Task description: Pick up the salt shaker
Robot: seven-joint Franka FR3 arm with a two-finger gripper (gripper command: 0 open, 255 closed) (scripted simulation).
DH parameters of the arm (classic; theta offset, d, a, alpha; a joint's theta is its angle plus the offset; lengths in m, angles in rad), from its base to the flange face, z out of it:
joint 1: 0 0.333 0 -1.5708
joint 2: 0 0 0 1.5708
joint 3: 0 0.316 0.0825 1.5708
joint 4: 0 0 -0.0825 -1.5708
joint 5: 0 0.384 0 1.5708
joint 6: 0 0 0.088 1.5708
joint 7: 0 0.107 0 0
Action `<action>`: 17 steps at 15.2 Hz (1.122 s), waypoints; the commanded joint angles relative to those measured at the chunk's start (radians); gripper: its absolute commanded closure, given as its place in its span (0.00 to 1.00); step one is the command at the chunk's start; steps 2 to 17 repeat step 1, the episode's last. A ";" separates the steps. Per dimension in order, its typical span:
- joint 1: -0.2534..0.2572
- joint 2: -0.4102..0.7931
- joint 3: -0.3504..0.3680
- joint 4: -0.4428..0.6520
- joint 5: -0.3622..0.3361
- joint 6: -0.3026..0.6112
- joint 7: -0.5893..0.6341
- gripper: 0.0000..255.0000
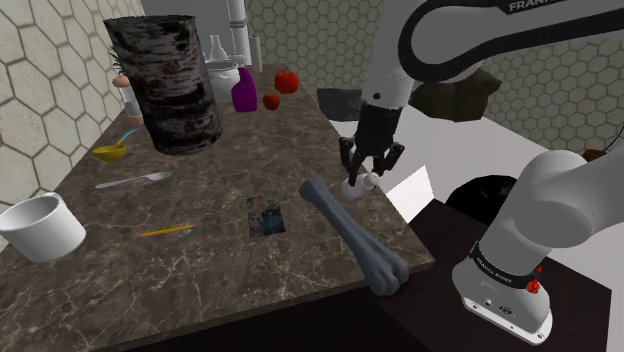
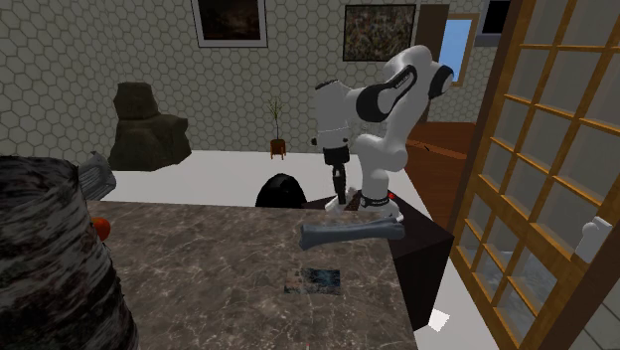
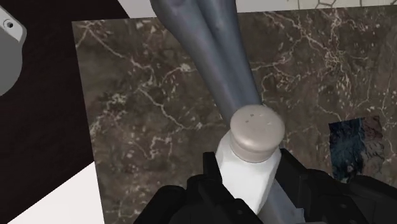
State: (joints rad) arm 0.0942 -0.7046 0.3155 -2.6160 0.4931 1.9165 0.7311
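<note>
Evidently tool (image 3: 249, 170) clamped on salt shaker (image 3: 256, 130): 2 fingers (image 3: 211, 175) pinch white body below beige cap, for firmer hold. Shaker near surface (image 3: 140, 114) edge, beside grey bone-shaped object (image 3: 216, 57); straight lift likely avoids nudging it.

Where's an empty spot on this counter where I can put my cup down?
Two bare patches: the middle, between the dark cylinder, spoon and grey bone; and the near strip in front of the yellow pencil and dark card. Crowded: the far end with the purple bottle and red fruit, and the edge where the gripper clasps the salt shaker.
</note>
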 commanded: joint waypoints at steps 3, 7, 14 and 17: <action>-0.001 -0.004 -0.003 0.007 -0.003 -0.011 0.002 1.00; -0.001 -0.004 -0.003 0.007 -0.003 -0.011 0.002 1.00; -0.001 -0.004 -0.003 0.007 -0.003 -0.011 0.002 1.00; -0.001 -0.004 -0.003 0.007 -0.003 -0.011 0.002 1.00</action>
